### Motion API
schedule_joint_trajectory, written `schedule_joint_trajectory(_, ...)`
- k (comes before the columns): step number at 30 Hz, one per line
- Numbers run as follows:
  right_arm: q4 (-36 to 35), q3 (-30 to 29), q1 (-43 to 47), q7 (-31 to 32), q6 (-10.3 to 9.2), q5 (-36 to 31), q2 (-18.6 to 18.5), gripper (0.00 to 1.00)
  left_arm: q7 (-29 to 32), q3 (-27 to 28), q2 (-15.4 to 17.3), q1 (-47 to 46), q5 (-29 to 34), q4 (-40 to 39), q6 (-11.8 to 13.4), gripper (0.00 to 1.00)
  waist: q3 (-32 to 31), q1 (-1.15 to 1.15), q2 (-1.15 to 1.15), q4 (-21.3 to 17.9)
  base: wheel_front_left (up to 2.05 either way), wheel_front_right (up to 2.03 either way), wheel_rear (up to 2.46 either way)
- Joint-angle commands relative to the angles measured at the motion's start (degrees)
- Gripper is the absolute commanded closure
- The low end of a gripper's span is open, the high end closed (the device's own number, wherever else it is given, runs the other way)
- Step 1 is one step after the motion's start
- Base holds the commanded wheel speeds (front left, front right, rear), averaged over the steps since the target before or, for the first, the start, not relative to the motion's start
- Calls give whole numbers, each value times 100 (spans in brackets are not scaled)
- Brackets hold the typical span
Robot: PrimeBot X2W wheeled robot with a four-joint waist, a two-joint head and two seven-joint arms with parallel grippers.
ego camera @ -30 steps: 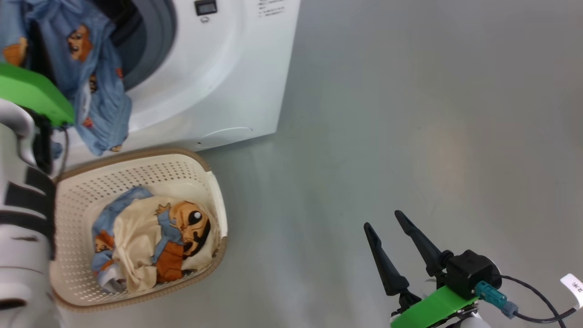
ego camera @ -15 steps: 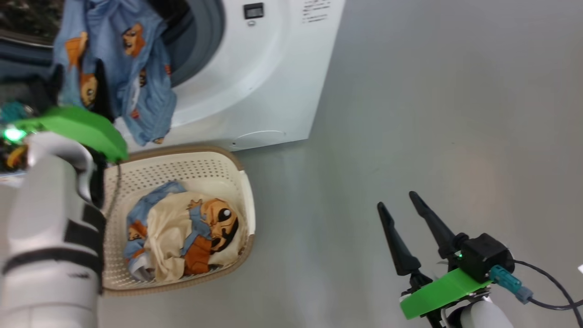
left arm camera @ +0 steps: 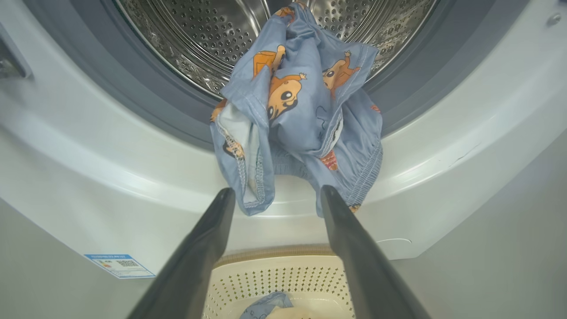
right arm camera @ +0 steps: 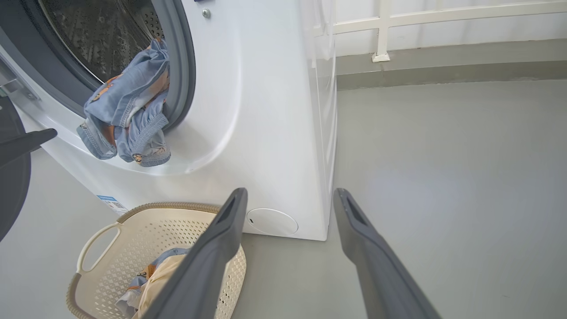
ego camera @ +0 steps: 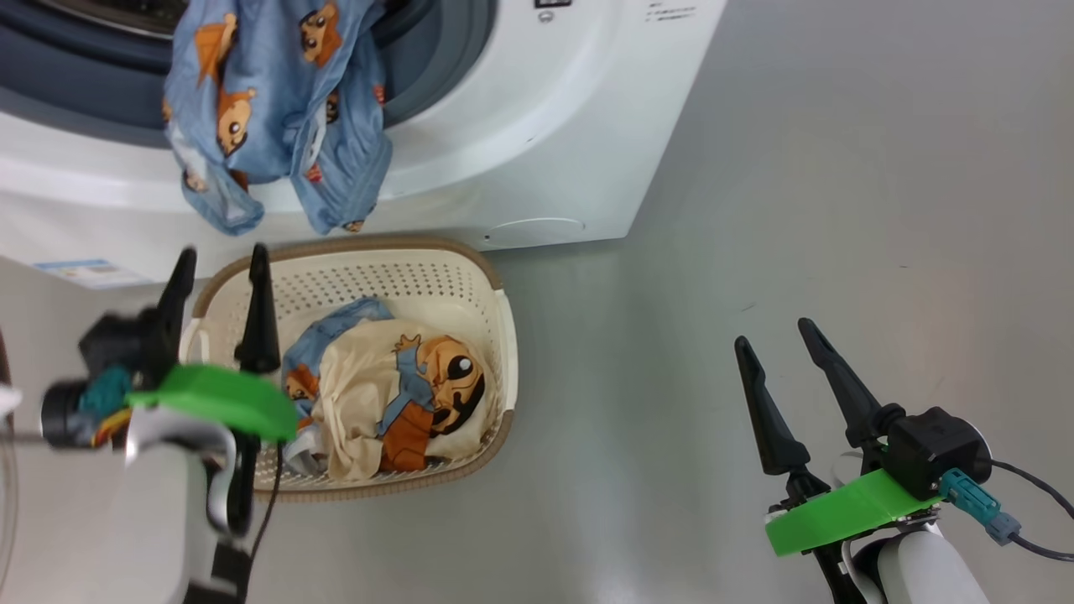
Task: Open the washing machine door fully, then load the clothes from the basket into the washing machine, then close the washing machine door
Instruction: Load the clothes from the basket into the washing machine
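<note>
Here clothes (left arm camera: 301, 119) hang from washing machine (left arm camera: 88, 177) mouth, just beyond open left pincer (left arm camera: 277, 189); right pincer (ego camera: 771, 330) open, empty, over grey floor (ego camera: 839, 168).

A smooth grey floor (ego camera: 839, 168) stretched across the scene, faintly glossy, with a pale warm patch of reflected light on it and a tiny dark speck (ego camera: 747, 308) near the middle. In the right wrist view the floor ran back to a low grey ledge (right arm camera: 465, 53), darker along its front face. On that ledge stood a white railing (right arm camera: 443, 17), its long horizontal bars meeting an upright post (right arm camera: 383, 26) whose small flared foot rested on the ledge.
</note>
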Motion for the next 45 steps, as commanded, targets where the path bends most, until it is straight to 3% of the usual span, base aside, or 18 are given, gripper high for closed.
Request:
schedule_joint_trajectory(1,-125,131,-46,-27,51,-56,11,0,-18,140,148,218,-61,-294,60,0,63,0,0,74,0,0,0)
schedule_joint_trajectory(14,-171,34,-58,-27,51,-103,8,0,569,-150,84,2256,-503,-2600,432,0,47,0,0,128,0,0,0)
schedule_joint_trajectory(25,-236,-98,-7,-27,51,-136,-19,0,984,-245,79,3067,-607,-3936,797,0,43,0,0,172,0,0,0)
schedule_joint_trajectory(38,-267,-38,-97,-27,51,-100,-1,0,1074,-304,87,2428,-907,-3486,712,0,276,0,0,74,0,0,0)
schedule_joint_trajectory(45,-269,20,-210,-27,51,-75,6,0,1141,-263,295,1196,-1152,-2546,395,0,456,0,0,-86,0,0,0)
